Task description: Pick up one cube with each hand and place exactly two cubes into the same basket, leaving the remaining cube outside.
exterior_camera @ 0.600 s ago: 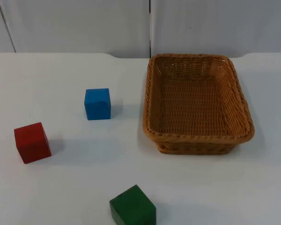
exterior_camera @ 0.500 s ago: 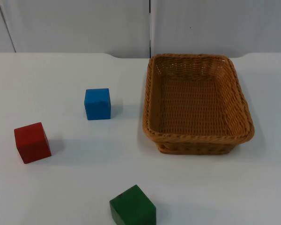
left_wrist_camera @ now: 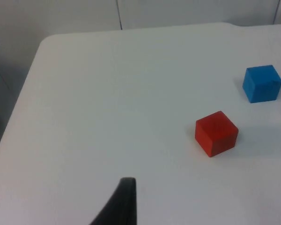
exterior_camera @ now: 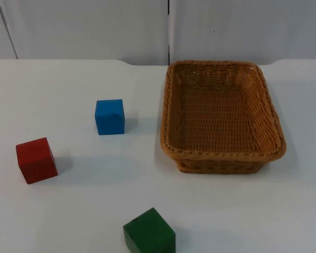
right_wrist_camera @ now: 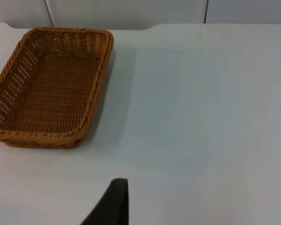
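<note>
- Top view: wicker basket (exterior_camera: 221, 117) sits on the white table (exterior_camera: 68, 205), right of centre, near the grey partition wall (exterior_camera: 95, 26); nothing inside it.
- Top view: blue cube (exterior_camera: 109, 116) on the table left of the basket, apart from it, not touching.
- Top view: red cube (exterior_camera: 36, 159) further left and nearer the camera than the blue one, well apart from the basket.
- Top view: green cube (exterior_camera: 149, 232) at the near edge of the picture, partly cut off, in front of the gap between blue cube and basket. All three cubes outside the basket, none touching another.
- Left wrist view: left tool, one black fingertip (left_wrist_camera: 121, 204) visible above bare table (left_wrist_camera: 107, 93); holds nothing that I can see, how far open cannot tell.
- Left wrist view: red cube (left_wrist_camera: 216, 133) and blue cube (left_wrist_camera: 262, 83) both lie ahead of the tool, well apart from the fingertip; blue is beyond red.
- Right wrist view: right tool, one black fingertip (right_wrist_camera: 110, 204) over bare table (right_wrist_camera: 201, 117); nothing gripped that I can see, opening cannot tell.
- Right wrist view: basket (right_wrist_camera: 48, 86) ahead of the tool, off to one side, apart from the fingertip, inside bare.
</note>
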Tool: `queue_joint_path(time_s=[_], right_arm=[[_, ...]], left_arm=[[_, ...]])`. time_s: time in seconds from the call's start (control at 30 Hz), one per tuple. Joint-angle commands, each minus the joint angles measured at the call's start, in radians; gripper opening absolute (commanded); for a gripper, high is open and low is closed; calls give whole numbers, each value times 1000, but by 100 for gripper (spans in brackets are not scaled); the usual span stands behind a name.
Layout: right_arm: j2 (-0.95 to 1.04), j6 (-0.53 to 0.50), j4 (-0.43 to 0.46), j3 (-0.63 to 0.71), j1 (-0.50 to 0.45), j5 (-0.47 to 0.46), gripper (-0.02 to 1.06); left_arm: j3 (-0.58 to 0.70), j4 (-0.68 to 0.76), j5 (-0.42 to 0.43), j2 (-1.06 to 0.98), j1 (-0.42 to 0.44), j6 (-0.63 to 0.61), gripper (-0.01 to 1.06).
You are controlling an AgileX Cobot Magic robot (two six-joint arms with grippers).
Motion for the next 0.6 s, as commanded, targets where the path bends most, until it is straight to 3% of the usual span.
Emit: queue_joint_path(time_s=[0.0, 0.57], right_arm=[[41, -11, 5, -24, -6, -31, 105], [248, -54, 5, -156, -6, -58, 104]], left_arm=[[-25, -14, -9, 32, 4, 12, 98], [-53, -59, -76, 177, 4, 23, 98]])
